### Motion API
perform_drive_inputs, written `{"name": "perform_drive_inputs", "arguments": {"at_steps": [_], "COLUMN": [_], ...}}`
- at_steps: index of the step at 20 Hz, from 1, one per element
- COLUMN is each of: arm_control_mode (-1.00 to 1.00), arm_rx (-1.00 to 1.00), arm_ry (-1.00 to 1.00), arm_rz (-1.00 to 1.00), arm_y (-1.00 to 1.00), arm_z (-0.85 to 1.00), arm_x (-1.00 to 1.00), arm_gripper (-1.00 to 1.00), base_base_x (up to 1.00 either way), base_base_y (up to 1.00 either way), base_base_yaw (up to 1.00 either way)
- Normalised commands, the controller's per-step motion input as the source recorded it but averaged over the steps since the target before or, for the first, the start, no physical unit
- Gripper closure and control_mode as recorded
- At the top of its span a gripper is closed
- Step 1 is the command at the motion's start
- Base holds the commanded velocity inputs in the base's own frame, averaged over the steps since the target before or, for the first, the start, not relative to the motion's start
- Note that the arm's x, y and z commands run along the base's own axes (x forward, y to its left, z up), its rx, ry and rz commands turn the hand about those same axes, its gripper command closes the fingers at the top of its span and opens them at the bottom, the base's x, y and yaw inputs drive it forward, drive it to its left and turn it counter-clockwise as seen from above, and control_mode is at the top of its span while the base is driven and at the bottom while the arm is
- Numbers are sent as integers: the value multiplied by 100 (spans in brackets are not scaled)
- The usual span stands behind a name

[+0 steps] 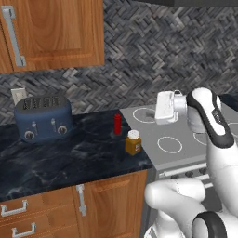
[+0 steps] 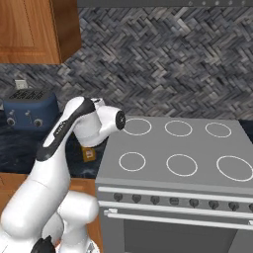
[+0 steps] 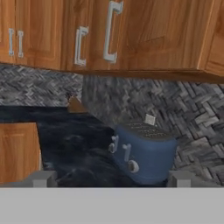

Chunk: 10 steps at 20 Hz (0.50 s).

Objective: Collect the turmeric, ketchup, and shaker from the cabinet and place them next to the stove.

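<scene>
White two-finger gripper (image 1: 160,110): jaws standing wide, grasping nothing, hovering over the grey cooktop (image 1: 183,135). Slim red ketchup bottle (image 1: 117,123) and amber turmeric jar (image 1: 133,142): sitting on the dark marble counter (image 1: 69,158), just beyond the gripper, toward the blue toaster (image 1: 42,117).

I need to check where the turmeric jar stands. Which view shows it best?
The left base view: the turmeric jar stands whole on the dark counter beside the stove. In the right base view its top is hidden behind the arm.

Legible text: none; the label on the turmeric (image 1: 133,142) jar is too small to read.
</scene>
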Motion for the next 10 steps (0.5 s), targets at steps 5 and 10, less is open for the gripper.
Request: {"name": "perform_drive_inputs", "arguments": {"at_steps": [5,10], "arm_control_mode": [-100,-100], "arm_rx": [-3,0], "arm_ry": [-2,-15], "arm_rz": [-5,-10], "arm_y": [-4,-1], "arm_z": [82,34], "arm_x": [-82,-100], "arm_gripper": [-100,-100], "base_base_x": [0,0], "base_base_y": [0,0], "base_base_yaw": [0,0]}}
